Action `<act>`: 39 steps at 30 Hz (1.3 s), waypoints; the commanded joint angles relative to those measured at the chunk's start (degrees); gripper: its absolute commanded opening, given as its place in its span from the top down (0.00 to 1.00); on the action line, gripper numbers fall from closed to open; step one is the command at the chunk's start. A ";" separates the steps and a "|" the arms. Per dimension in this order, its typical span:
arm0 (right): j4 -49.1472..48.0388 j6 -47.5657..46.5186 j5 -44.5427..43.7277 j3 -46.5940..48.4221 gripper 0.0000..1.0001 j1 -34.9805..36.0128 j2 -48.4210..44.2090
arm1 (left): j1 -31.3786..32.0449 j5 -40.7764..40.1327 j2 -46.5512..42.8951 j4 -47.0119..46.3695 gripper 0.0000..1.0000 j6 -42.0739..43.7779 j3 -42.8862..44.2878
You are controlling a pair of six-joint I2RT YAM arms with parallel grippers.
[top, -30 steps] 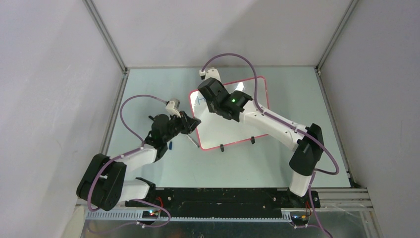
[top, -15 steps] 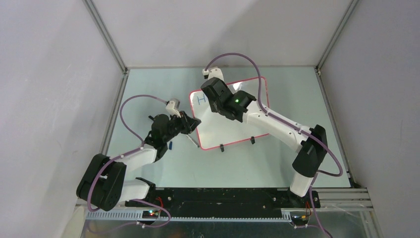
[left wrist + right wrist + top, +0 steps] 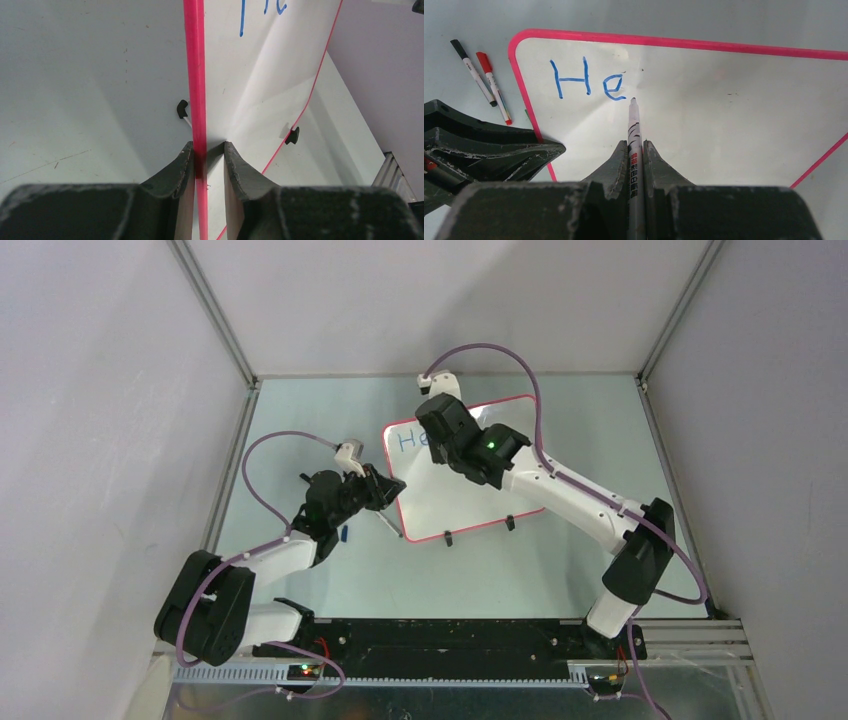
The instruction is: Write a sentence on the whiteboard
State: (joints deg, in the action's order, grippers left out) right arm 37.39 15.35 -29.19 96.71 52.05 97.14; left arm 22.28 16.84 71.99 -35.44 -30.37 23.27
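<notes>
Only right wrist shows pen [image 3: 634, 131].

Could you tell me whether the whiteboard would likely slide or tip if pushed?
Probably stiff: the whiteboard has a straight frame. Likely light and apt to slide on its small feet, since the left gripper clamps its edge.

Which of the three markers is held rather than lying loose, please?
The marker clamped in the right gripper, tip by the blue lettering on the whiteboard; the black-capped marker and red-capped marker lie loose beside the board.
</notes>
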 commanded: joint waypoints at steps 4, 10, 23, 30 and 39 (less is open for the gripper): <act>-1.79 -0.42 -1.80 1.82 1.00 -0.66 0.35 | 0.05 -2.03 -0.88 0.63 0.92 3.04 1.04; -2.68 -0.13 -1.87 1.76 1.00 -1.15 0.72 | 0.19 -1.99 -0.81 0.63 0.92 3.12 1.08; -2.89 0.08 -1.74 2.78 1.00 -1.50 1.95 | 0.19 -2.08 -0.84 0.81 0.91 3.19 1.12; -3.02 0.06 -2.02 2.88 1.00 -1.73 2.20 | 0.17 -2.20 -0.84 0.75 0.91 3.16 1.17; -3.31 0.58 -2.28 3.50 1.00 -2.08 2.81 | 0.29 -2.22 -0.89 0.72 0.92 3.25 1.13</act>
State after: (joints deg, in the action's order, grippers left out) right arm 36.05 15.40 -29.63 97.34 50.39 99.61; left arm 22.37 16.78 71.96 -35.42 -30.35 23.27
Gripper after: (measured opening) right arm 0.140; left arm 0.263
